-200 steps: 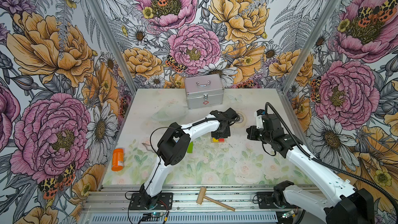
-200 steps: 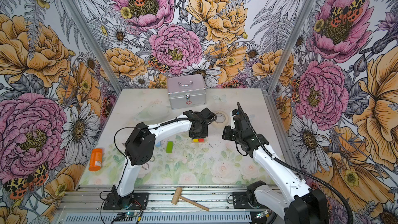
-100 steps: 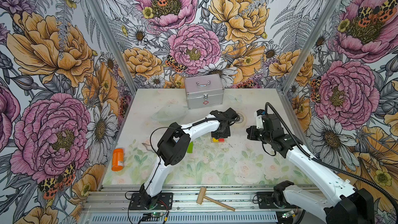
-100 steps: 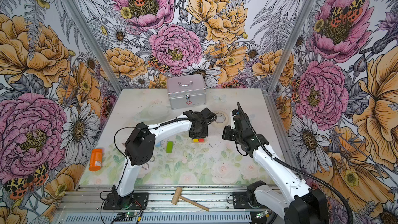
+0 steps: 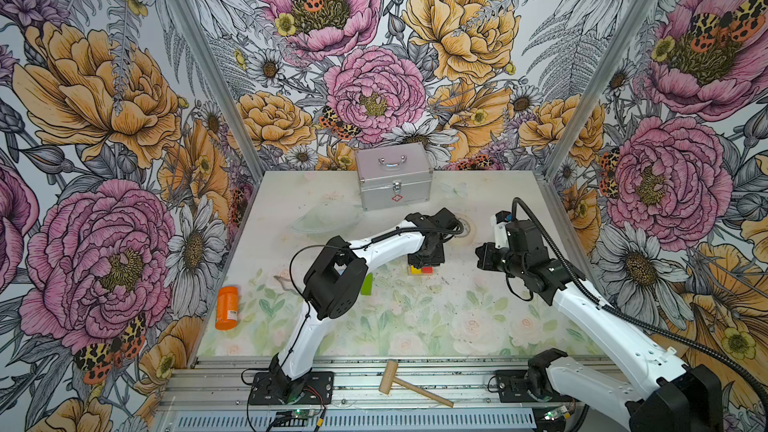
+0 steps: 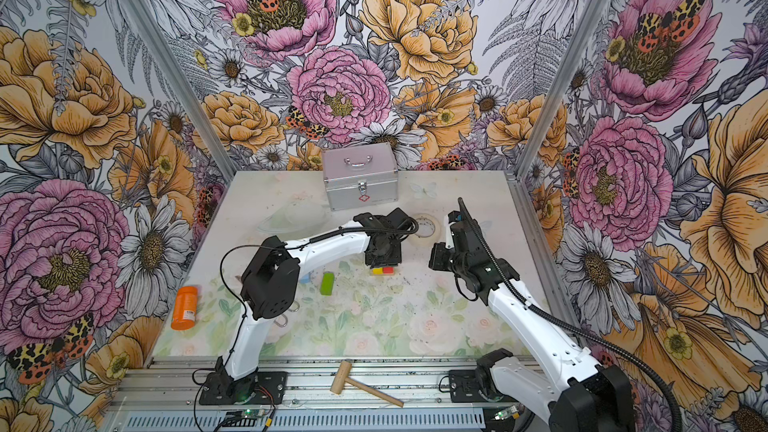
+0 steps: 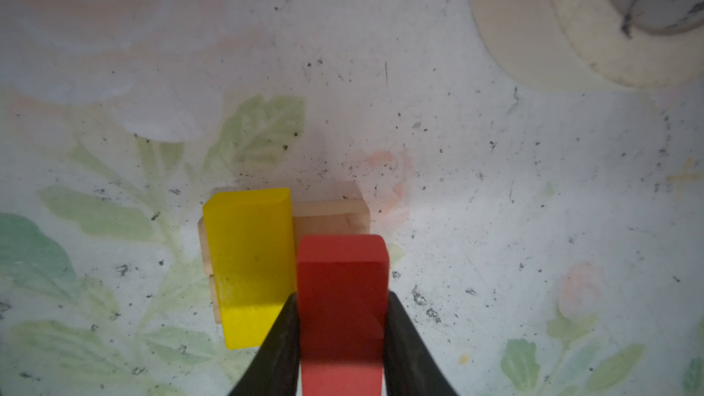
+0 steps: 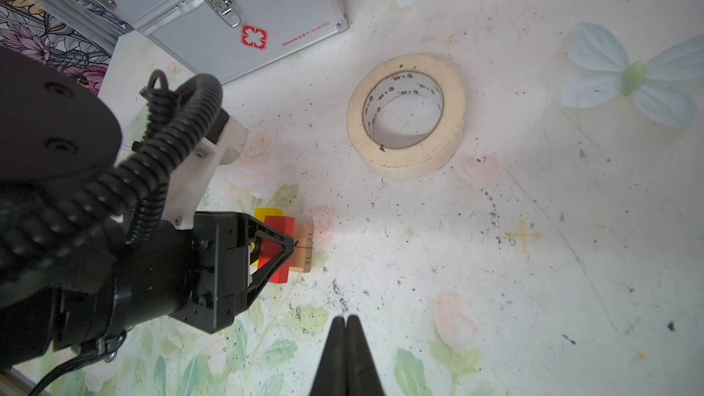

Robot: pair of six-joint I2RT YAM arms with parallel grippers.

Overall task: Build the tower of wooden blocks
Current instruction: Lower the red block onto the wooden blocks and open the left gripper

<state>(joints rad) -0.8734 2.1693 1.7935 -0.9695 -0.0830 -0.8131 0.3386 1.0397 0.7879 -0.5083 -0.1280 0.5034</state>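
The tower (image 5: pixel 420 270) is a low stack in mid-table: two tan bars (image 7: pixel 331 219) lie lowest, with a yellow bar (image 7: pixel 249 260) across them. My left gripper (image 7: pixel 341 294) is shut on a red bar (image 7: pixel 341 260), holding it beside the yellow bar on the tan bars. Both top views show this gripper (image 5: pixel 426 257) pointing down over the stack. A green bar (image 6: pixel 327 283) and a light blue cube (image 6: pixel 304 278) lie by the left arm's elbow. My right gripper (image 8: pixel 346 320) is shut and empty, hovering right of the stack (image 8: pixel 284 245).
A roll of masking tape (image 8: pixel 405 116) lies just behind the stack. A silver case (image 5: pixel 392 178) stands at the back, with a clear dish (image 5: pixel 324 218) left of it. An orange bottle (image 5: pixel 227 302) lies at the left edge. A wooden mallet (image 5: pixel 411 384) rests on the front rail.
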